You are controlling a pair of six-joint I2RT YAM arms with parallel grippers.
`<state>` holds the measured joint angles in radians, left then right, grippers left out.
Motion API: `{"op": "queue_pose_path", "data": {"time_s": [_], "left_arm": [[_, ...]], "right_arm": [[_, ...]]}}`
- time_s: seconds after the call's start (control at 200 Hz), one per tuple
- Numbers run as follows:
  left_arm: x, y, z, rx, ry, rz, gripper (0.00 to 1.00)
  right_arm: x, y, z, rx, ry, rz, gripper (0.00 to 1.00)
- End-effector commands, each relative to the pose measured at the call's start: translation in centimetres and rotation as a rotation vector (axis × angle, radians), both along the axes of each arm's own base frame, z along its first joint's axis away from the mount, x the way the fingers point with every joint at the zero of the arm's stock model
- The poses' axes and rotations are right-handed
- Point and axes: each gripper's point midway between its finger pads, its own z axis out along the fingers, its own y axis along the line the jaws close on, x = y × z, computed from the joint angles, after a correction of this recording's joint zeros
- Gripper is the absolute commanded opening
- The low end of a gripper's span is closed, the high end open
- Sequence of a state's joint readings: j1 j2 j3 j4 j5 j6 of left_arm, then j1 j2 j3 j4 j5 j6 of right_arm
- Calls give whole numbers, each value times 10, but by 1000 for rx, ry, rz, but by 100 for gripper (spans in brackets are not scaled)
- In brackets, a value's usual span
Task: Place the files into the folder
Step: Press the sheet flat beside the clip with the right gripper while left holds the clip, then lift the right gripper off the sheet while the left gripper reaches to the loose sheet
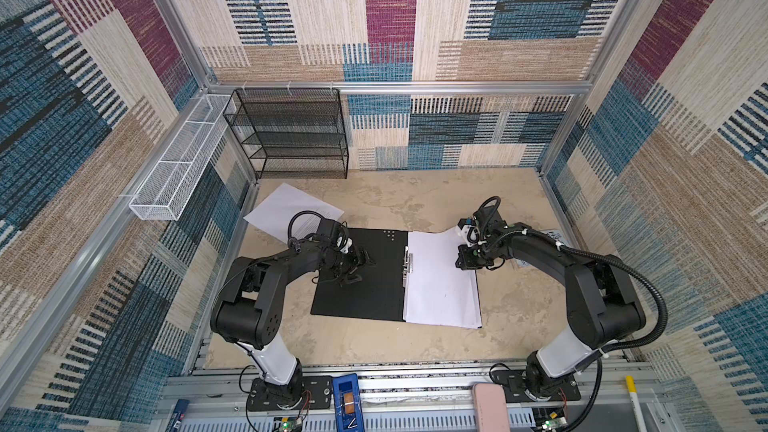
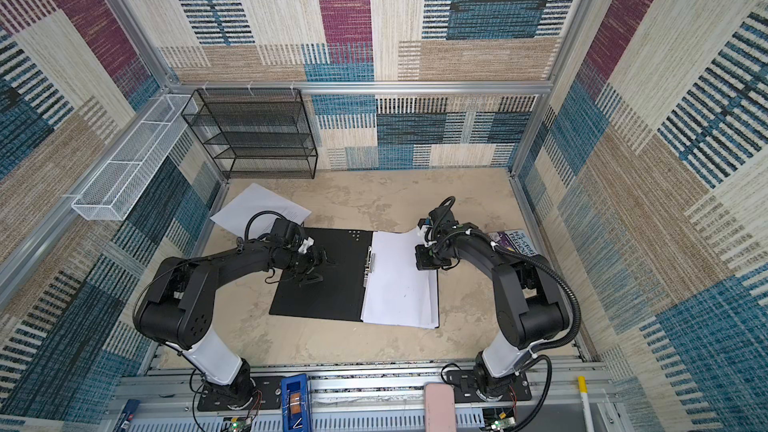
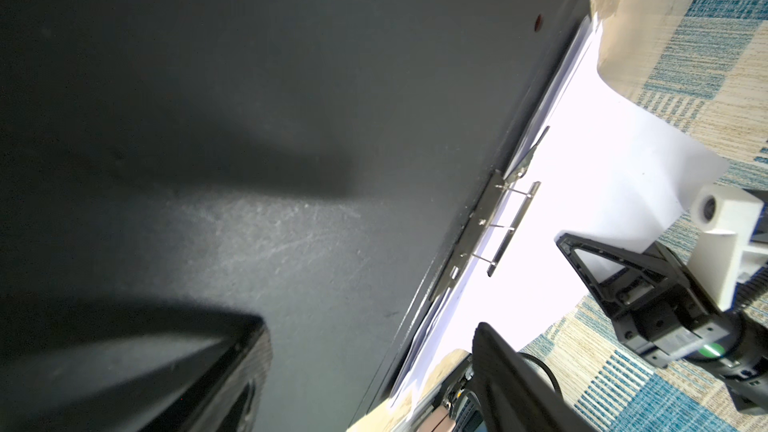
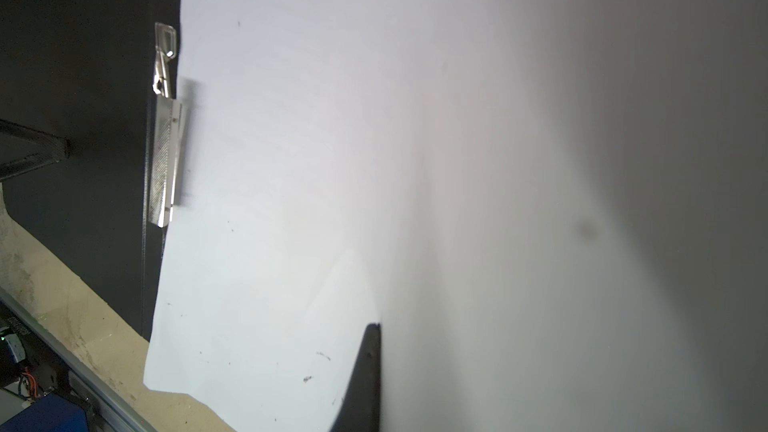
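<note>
1. Black inside up, your folder (image 1: 357, 297) lies open mid-table.
2. Files (image 1: 440, 292) are stacked on its 3 o'clock half; their 1 o'clock corner curls upward.
3. One loose sheet (image 1: 286, 209) lies at the folder's 10 o'clock.
4. Your left gripper (image 1: 360, 270) is over the 9 o'clock half, jaws apart, holding nothing.
5. Your right gripper (image 1: 462, 263), jaws together, pinches the files' top sheet at their 2 o'clock edge.
6. Metal clip (image 1: 408, 265) sits along the spine.

folder (image 1: 357, 297): 1 | paper piles (image 1: 440, 288): 2 | book (image 2: 515, 241): 1 | arms (image 1: 282, 259): 2
</note>
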<state>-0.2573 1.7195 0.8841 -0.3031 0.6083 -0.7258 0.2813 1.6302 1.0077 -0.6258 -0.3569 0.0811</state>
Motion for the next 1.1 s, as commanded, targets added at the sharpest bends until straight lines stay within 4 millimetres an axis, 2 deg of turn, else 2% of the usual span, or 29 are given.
{"op": "queue_pose_path", "data": {"time_s": [0.0,0.511,0.811,0.927,1.092], "left_arm": [[-33,43,-43,266,143,33,81],[-33,44,-43,257,146,36,81],[-33,43,-44,248,151,39,81],[-33,42,-44,245,153,40,81],[-32,43,-44,241,151,42,81]], "right_arm": [[3,2,4,-12,-26,19,3],[4,11,6,13,-35,39,5],[0,12,3,31,-24,22,25],[-1,12,4,37,-22,8,29],[-2,8,4,31,-20,-29,42]]}}
